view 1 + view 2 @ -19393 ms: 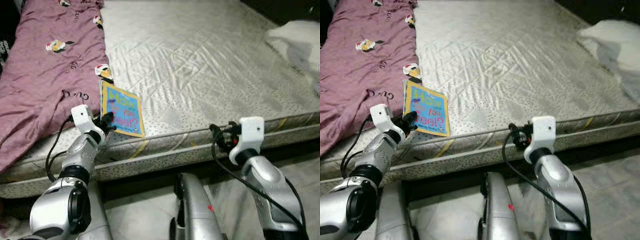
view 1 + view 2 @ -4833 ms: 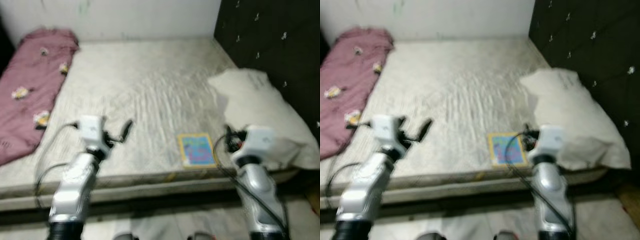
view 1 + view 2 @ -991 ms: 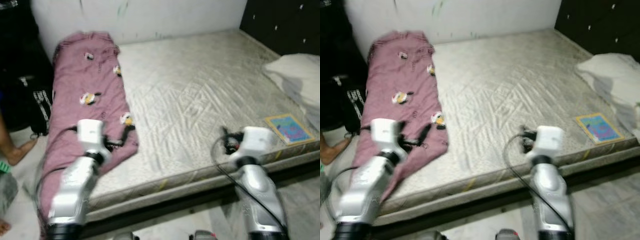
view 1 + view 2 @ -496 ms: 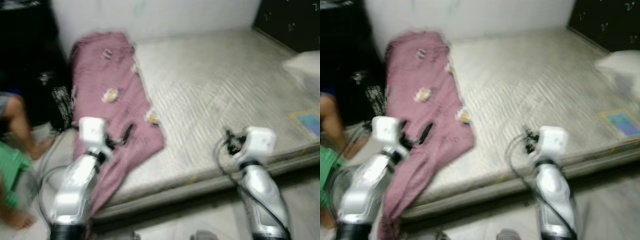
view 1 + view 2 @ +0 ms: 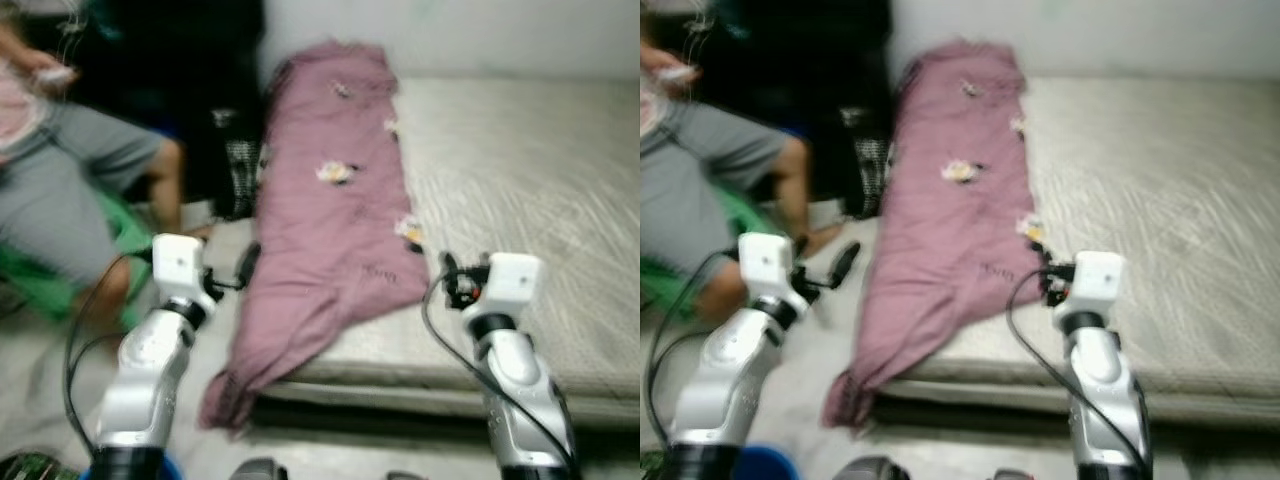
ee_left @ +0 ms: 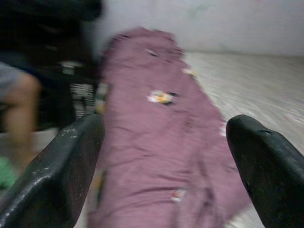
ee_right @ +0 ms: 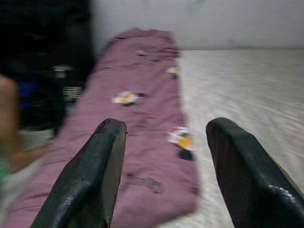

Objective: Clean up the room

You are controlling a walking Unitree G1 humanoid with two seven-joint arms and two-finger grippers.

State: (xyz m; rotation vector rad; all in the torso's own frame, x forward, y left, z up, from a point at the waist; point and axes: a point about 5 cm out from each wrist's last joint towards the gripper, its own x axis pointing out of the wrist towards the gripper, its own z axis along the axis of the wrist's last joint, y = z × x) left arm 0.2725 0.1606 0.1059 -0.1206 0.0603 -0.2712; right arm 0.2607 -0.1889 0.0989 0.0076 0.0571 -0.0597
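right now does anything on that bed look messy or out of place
Yes. The pink blanket lies bunched in a long strip along the left side of the mattress, and its lower end slides off the edge, hanging toward the floor. Both tools are open and holding nothing.

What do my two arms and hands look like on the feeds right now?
Both arms are silver metal, each with a white block at the wrist and a black cable looping alongside. The left hand and right hand each have two thick black fingers, slightly scuffed in the wrist views. A red spot marks the right wrist.
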